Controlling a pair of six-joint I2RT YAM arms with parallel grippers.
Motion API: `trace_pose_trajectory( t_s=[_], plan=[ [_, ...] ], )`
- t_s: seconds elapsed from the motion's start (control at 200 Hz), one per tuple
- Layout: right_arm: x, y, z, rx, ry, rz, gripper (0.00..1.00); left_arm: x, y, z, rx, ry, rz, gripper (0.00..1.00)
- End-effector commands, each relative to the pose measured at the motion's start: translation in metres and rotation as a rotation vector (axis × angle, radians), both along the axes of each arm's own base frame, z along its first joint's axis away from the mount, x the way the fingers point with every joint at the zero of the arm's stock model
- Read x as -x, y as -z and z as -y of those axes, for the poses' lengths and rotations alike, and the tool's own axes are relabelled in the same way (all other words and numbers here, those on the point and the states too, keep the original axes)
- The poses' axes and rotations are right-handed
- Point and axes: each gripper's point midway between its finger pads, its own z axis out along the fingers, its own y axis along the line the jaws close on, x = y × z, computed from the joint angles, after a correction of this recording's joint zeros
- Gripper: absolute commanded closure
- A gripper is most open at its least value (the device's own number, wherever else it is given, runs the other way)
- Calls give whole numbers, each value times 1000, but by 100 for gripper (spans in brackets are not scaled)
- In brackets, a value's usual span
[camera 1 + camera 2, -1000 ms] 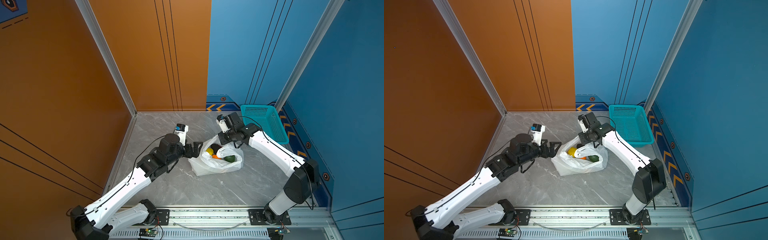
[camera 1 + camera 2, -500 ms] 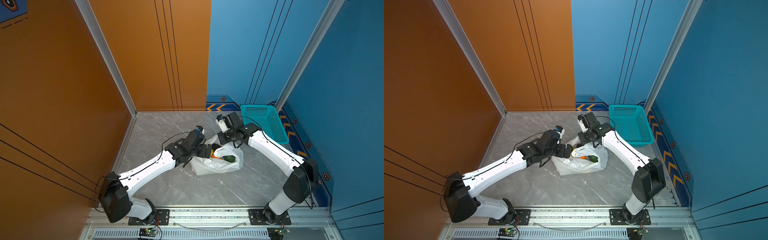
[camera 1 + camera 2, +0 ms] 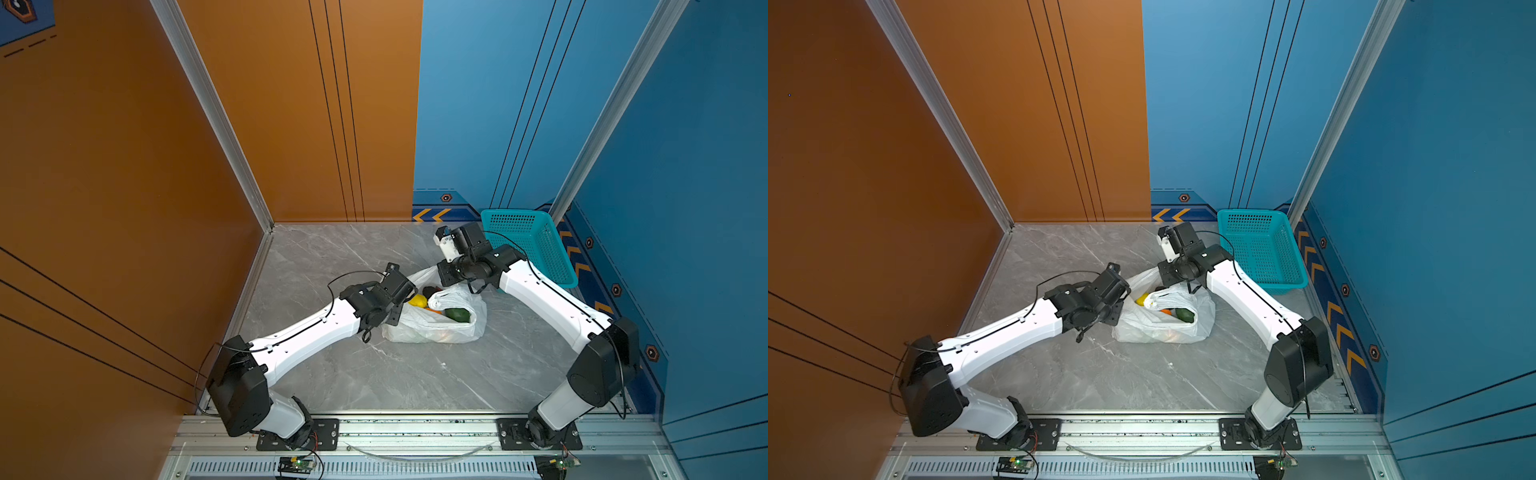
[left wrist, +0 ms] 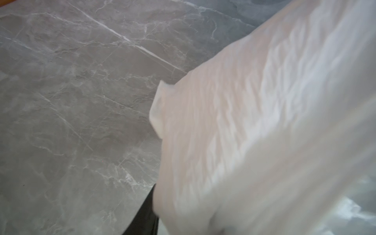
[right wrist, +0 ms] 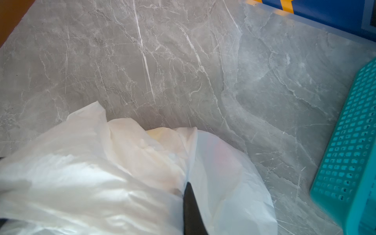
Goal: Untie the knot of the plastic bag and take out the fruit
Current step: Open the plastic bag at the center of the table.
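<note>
White plastic bag [image 3: 436, 330] lies at centre frame in both top views, mouth open, fruit [image 3: 457, 314] inside. Right gripper [image 3: 444, 279] is pinched on the bag's upper rim. Left gripper [image 3: 409, 298] has just reached the mouth's left edge, narrowing from wide; grip on film cannot be confirmed. Extraction comes next.

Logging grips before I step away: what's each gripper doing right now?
Left gripper: at the rim of the plastic bag; plastic hides the jaws, cannot be told.
Right gripper: closed, jaws pinching the plastic bag.
</note>
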Motion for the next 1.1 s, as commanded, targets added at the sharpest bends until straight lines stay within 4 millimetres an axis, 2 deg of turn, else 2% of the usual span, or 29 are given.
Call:
trace_pose_trajectory(
  t_s=[0.0,0.075,0.27,0.32,0.361,0.466,0.571,0.641,0.716,0.806,0.966,1.097],
  plan=[
    [-2,-16,3,-40,10,41,100,7,-4,-32,-65,-36,-9,80],
    [-2,-13,3,-37,9,39,100,7,-8,-29,-50,-21,-7,87],
    [-4,-10,3,-48,-7,20,100,10,-19,-5,60,52,-43,94],
    [-2,-13,6,-47,-14,12,79,11,-24,-1,86,57,-44,100],
    [1,-19,8,-53,-20,5,62,11,-28,1,108,54,-43,100],
    [15,-46,9,-111,-40,3,32,12,-36,7,159,47,-54,100],
    [35,-76,5,-163,-66,-3,16,14,-41,12,197,47,-73,100],
    [52,-89,-4,-176,-98,-19,11,16,-45,15,226,50,-80,100],
    [67,-93,-10,-148,-107,-25,6,17,-51,18,256,55,-80,100],
    [72,-79,-6,-61,-43,-51,2,20,-57,19,289,53,-81,100],
    [71,-35,5,92,84,-100,0,27,-66,22,338,51,-79,100],
    [60,-12,27,216,202,-78,1,36,-68,21,360,45,-79,100]
  ],
)
